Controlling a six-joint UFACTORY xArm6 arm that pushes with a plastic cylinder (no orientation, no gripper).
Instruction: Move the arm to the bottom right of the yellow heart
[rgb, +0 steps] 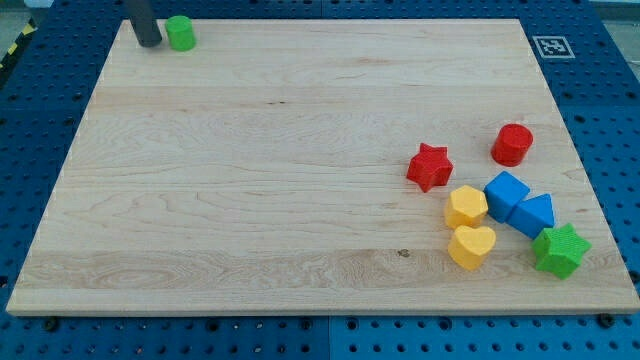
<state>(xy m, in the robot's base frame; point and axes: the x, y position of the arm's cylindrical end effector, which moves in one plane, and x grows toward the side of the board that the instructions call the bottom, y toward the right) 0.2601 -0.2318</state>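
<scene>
The yellow heart (471, 246) lies near the view's bottom right of the wooden board (250, 200). My tip (149, 43) is at the view's top left, far from the heart, just left of a green cylinder (180, 33). A yellow hexagon (466, 207) sits directly above the heart, touching it or nearly so.
A red star (430, 166) and a red cylinder (512, 144) lie above the yellow blocks. A blue cube (506, 193) and a blue triangle (533, 214) sit right of the hexagon. A green star (560, 250) lies right of the heart. A marker tag (550, 46) is at the top right corner.
</scene>
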